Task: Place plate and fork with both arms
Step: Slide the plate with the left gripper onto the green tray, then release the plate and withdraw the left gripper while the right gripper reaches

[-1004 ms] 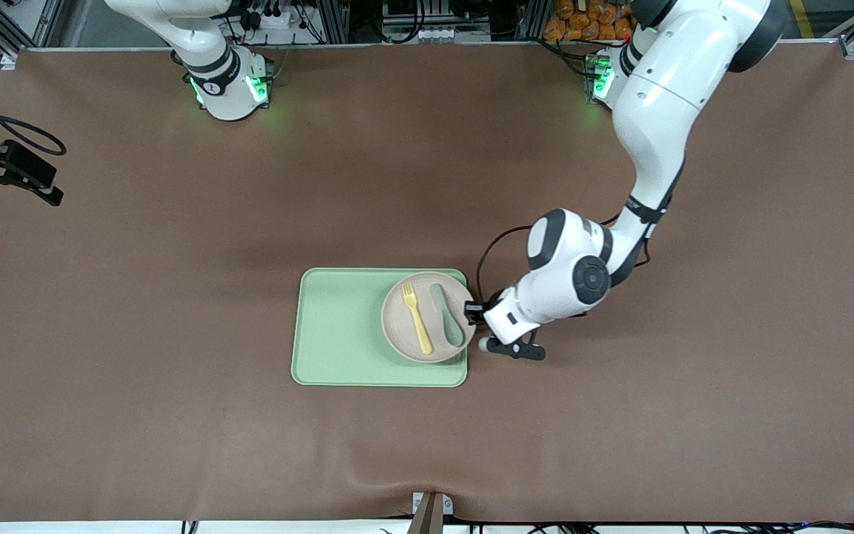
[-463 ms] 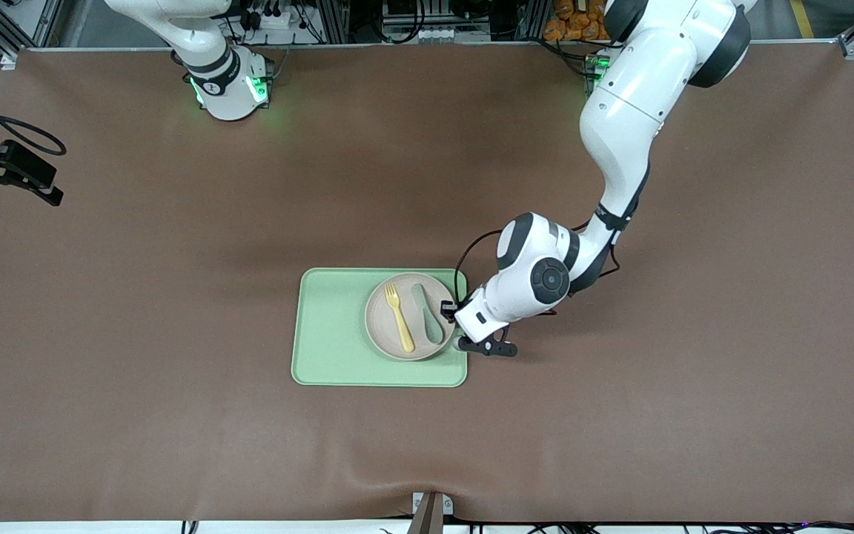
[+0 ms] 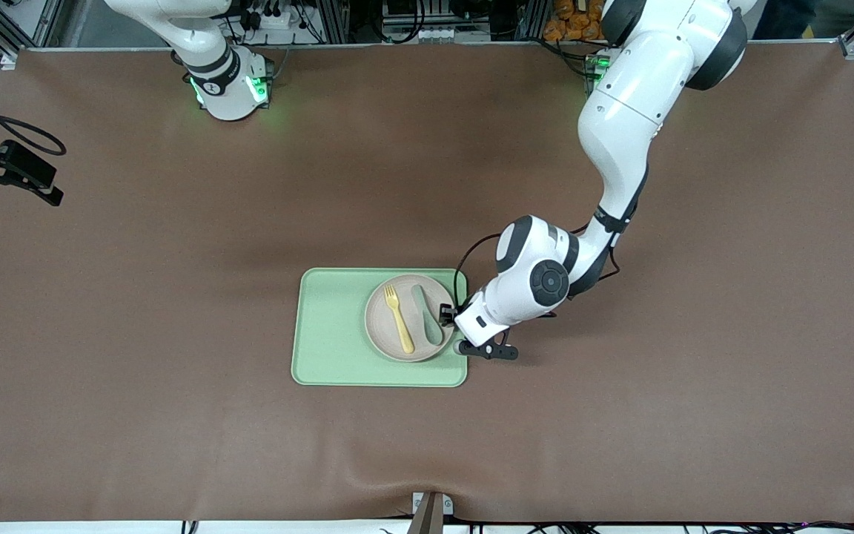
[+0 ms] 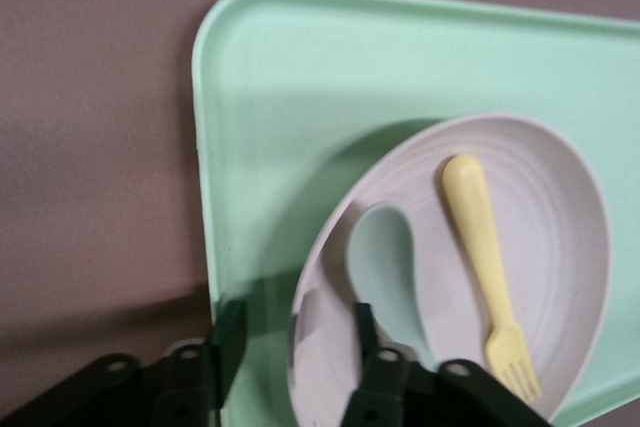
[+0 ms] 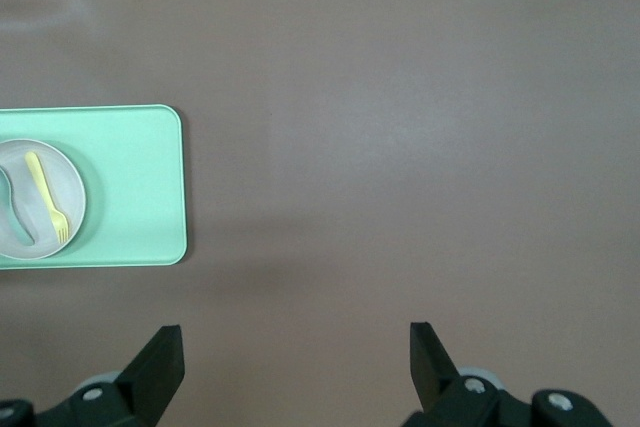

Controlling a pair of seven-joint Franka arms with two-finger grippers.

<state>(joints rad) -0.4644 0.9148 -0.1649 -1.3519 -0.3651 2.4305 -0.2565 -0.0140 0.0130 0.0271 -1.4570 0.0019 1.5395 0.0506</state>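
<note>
Plate [image 3: 401, 317] set on tray [image 3: 330, 334], rim between parted fingers of left gripper [image 4: 295, 362], apparently for release. Fork [image 3: 399, 319] carried on plate. Right gripper [image 5: 295, 357] held wide, empty, waiting.

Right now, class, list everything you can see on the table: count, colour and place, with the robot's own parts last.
Tray: one, light green, mid-table.
Plate: one, pale cream-pink, on the tray's end toward the left arm.
Fork: one, yellow, lying on the plate.
Spoon: one, grey-green, on the plate beside the fork.
Table cover: one, brown.
Left gripper: one, black, jaws apart astride the plate's rim.
Right gripper: one, black, jaws open, waiting high over bare table.
</note>
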